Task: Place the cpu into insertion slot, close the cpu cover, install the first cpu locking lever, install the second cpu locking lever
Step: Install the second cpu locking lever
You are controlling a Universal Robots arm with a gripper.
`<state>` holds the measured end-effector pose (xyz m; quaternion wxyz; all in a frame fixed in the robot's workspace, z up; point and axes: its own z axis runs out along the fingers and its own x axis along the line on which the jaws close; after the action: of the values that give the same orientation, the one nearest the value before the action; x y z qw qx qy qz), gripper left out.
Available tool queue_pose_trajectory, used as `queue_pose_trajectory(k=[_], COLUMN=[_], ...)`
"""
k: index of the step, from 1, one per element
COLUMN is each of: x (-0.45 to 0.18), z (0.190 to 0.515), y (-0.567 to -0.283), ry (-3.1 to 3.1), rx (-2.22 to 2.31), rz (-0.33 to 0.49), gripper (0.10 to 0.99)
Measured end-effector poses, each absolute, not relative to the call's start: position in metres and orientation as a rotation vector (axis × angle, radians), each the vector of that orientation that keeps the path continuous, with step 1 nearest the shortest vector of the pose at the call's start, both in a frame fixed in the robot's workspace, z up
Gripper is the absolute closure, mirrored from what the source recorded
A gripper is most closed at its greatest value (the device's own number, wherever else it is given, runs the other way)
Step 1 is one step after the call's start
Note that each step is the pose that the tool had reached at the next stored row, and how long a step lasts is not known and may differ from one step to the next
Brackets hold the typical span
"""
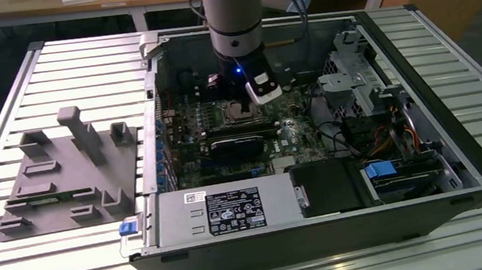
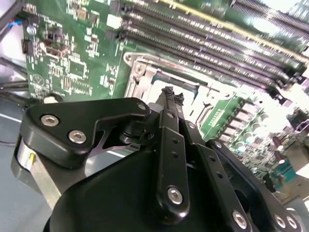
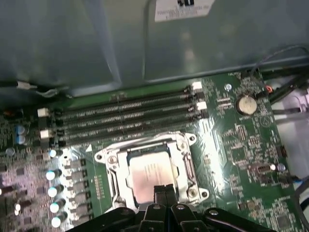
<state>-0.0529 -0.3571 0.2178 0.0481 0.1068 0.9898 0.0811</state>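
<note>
cpu (image 3: 150, 175) sits flat in the insertion slot (image 3: 112, 183) on the green motherboard (image 3: 231, 145), silver top showing through the window of the cpu cover (image 3: 186, 164), which lies down over the socket. Gripper (image 3: 165, 189) is right over the socket's near edge, black fingertips (image 3: 160, 192) pressed together, closed, nothing visible between them; tips look at or just above the cpu edge, contact can't be told. In the second wrist view the fingers (image 2: 167, 96) meet in a closed point above the silver frame of the cover (image 2: 145, 72). Four long memory slots (image 3: 125, 116) run beside the socket, a round coin battery (image 3: 246, 103) off to one side. In the exterior view the arm (image 1: 231, 16) reaches down into the open computer case (image 1: 321, 233) lying on a slatted table (image 1: 41, 81); a grey fixture block (image 1: 67, 171) sits on the exterior view's left.
</note>
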Motion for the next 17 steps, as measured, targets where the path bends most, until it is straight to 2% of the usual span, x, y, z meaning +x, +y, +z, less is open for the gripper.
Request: queue_pose_trajectory(k=[8,17], x=[-0.053,-0.053], z=[0.219,0.237], y=[-0.346,-0.343], ry=[3.018,3.018], rx=[0.326,0.325], rz=[0.247,0.237], gripper=[0.984,0.984])
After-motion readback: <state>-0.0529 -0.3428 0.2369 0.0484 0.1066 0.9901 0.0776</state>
